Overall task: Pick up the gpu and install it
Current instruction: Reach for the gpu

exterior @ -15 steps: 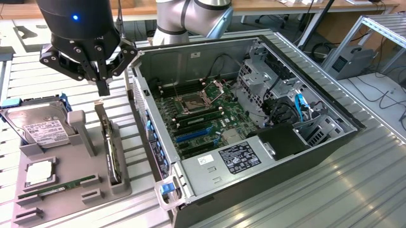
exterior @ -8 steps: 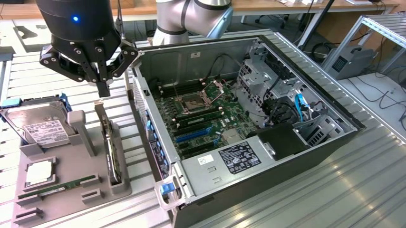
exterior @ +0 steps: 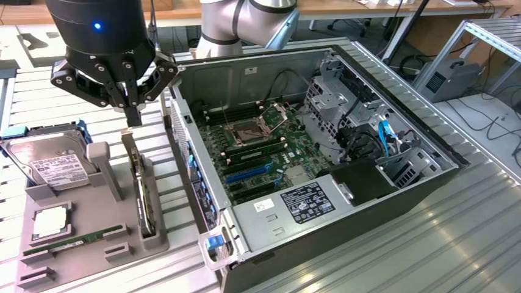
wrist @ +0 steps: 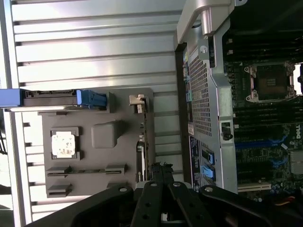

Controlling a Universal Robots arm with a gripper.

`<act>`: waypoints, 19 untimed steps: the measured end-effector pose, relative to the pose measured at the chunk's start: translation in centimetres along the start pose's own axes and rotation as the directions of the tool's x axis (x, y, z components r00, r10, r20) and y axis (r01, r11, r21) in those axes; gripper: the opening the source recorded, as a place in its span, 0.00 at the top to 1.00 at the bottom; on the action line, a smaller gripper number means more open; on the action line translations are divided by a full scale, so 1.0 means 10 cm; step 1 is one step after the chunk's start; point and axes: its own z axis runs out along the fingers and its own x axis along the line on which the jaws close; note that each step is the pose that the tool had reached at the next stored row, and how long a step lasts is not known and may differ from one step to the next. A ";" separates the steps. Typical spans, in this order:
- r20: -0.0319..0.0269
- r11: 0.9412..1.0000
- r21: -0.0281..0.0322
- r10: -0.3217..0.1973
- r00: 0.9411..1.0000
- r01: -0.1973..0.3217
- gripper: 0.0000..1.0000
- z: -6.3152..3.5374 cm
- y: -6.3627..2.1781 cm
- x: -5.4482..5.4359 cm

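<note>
While the gpu (exterior: pixel 144 189) stood on its long edge in a slot of the grey holder (exterior: pixel 96 210), the pincer (exterior: pixel 133 119) hung just above the card's pale bracket end, apart from it. Its fingers were drawn together to a narrow tip and gripped nothing. In the wrist view the pincer (wrist: pixel 158 168) showed the same closed tip, with the gpu (wrist: pixel 142 142) seen edge-on beyond it along the side of the holder (wrist: pixel 123 151) nearest the computer case (wrist: pixel 208 94).

On the same holder lay a hard drive (exterior: pixel 50 163) with a white label, a square processor (exterior: pixel 50 223) and a narrow green memory stick (exterior: pixel 73 239), all toward the exterior view's left of the card. The wrist view showed the processor (wrist: pixel 64 144) in its recess too.

To the exterior view's right of the holder, the computer case (exterior: pixel 407 122) lay open on its side on the ribbed metal tabletop (exterior: pixel 391 244). Its motherboard (exterior: pixel 260 152) was exposed, with an open processor socket near the middle and blue expansion slots nearer the holder side. The card was well outside the case.
</note>
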 end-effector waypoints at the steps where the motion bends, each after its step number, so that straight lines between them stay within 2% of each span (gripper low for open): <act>1: 0.000 1.000 0.000 0.000 1.000 0.000 0.89 0.000 -0.004 0.00; 19: 0.000 1.000 0.000 0.000 1.000 0.000 0.89 -0.004 -0.095 -0.01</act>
